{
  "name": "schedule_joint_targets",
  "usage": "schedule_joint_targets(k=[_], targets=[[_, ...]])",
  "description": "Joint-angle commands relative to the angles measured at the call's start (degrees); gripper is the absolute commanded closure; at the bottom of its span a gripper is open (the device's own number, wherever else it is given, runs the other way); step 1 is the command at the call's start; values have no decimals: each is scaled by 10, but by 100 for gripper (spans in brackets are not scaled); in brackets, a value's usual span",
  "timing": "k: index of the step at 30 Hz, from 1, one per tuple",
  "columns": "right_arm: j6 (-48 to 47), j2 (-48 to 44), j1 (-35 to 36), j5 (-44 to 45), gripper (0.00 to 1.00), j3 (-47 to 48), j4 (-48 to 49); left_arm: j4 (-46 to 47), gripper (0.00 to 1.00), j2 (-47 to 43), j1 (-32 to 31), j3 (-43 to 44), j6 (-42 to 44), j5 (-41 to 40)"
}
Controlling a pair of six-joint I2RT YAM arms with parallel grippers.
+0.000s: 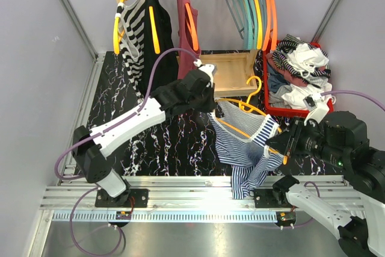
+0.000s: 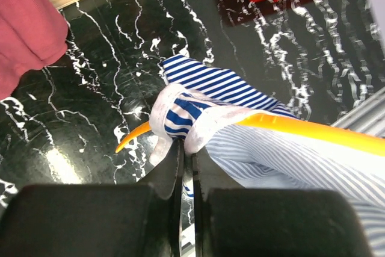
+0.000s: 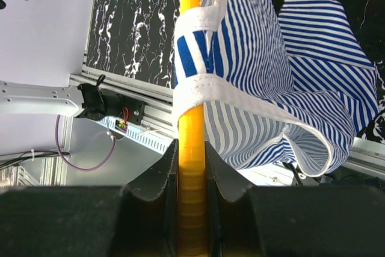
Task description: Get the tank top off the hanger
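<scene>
1. where the tip of the yellow hanger (image 2: 325, 133) pokes out, the left claw (image 2: 186, 151) is clamped on the white strap of the tank top (image 2: 216, 85).
2. the blue-striped tank top drapes over the hanger, held above the black marbled surface (image 1: 180, 142).
3. the right claw (image 3: 191, 154) is clamped on the hanger's arm.

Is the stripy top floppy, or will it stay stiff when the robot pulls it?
Probably floppy: the top sags and folds under the hanger. It looks light and thin, bunching where the left fingers pinch it. It may snag rather than slide, since it loops round the hanger.
</scene>
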Motion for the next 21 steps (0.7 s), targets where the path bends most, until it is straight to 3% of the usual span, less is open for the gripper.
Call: schedule_joint_targets(k=[1,10,12,15,17,21], targets=[[-1,-28,-2,15,100,45,-57,-37,100,-11,83,-58,48,-69],[0,-32,-1,26,100,38,-56,-15,100,-33,101,-103,35,-17],[-1,-32,-2,25,100,34,-54,-4,88,-39,100,-110,27,19],[-1,-29,-2,24,100,29,-45,23,82,-47,85,-117,19,50],[-2,-28,-1,23,100,29,-41,37,71,-50,74,-117,18,69],[-1,-26,-2,24,100,31,-38,48,68,-53,74,-121,19,82]])
